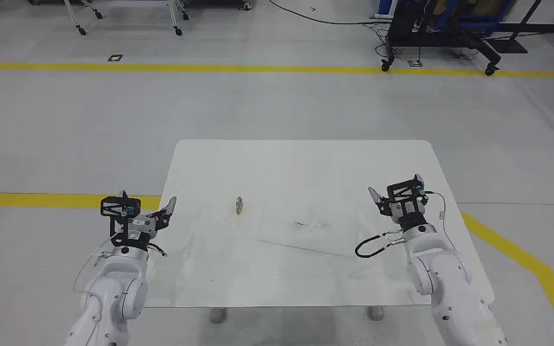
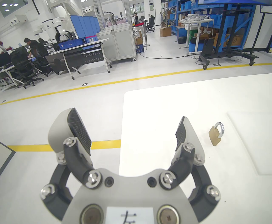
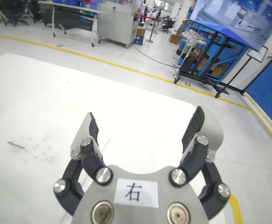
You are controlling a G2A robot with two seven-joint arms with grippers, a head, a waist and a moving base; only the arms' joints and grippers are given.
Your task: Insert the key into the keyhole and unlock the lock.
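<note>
A robotics lab in an industrial hall: pale glossy floor (image 2: 31, 121) taped with yellow lines (image 2: 148, 77), blue storage racks (image 2: 180, 10), wheeled workbenches (image 2: 85, 54), black office chairs (image 2: 20, 65), a big screen (image 3: 231, 19) on a rolling stand.

Lock (image 1: 239, 204) on table (image 1: 346, 173), left-centre

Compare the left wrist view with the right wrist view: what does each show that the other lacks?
Left wrist view: the brass padlock lying on the table, beyond the open left gripper. Right wrist view: a thin dark sliver on the table, possibly the key, off to one side of the open right gripper. Both: the white table, each gripper holding nothing.
</note>
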